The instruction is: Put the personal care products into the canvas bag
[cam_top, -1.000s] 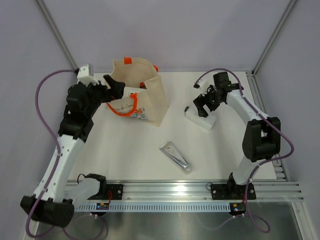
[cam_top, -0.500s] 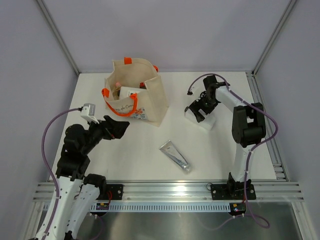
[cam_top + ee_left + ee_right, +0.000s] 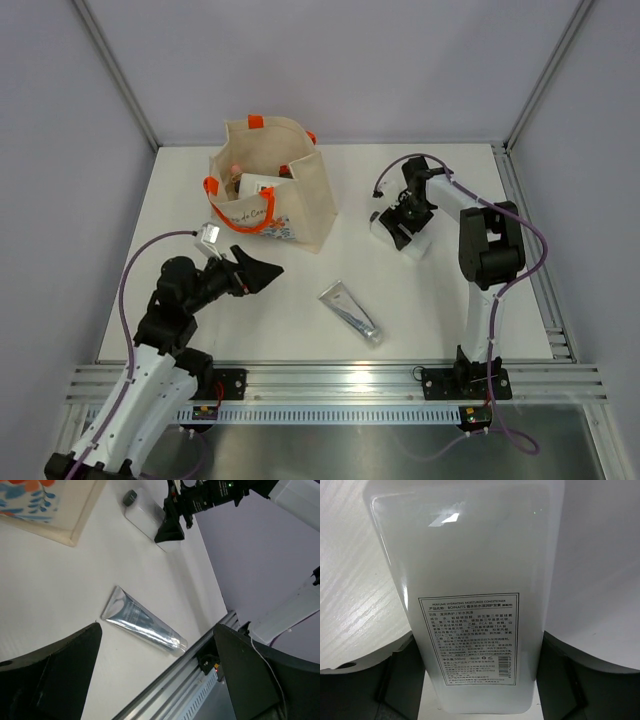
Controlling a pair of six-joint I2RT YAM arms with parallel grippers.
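While right pincer straddles white bottle, grip unclear, left pincer gapes empty; silver tube diagonal, cap nearward.

The one clear reading is on the white plastic bottle filling the right wrist view. Its white rectangular label, boxed by a thin black line, is headed "PERFUME HYDRATING MOISTURIZE CONDITIONER". The next line carries the brand "BOINAITS" among Chinese characters. Below that run several lines of small Chinese print, too fine to make out, and near the bottom a figure that appears to read "500ml". The cream canvas bag has lettering in its colourful print, and the silver tube bears dark print. Neither is legible.
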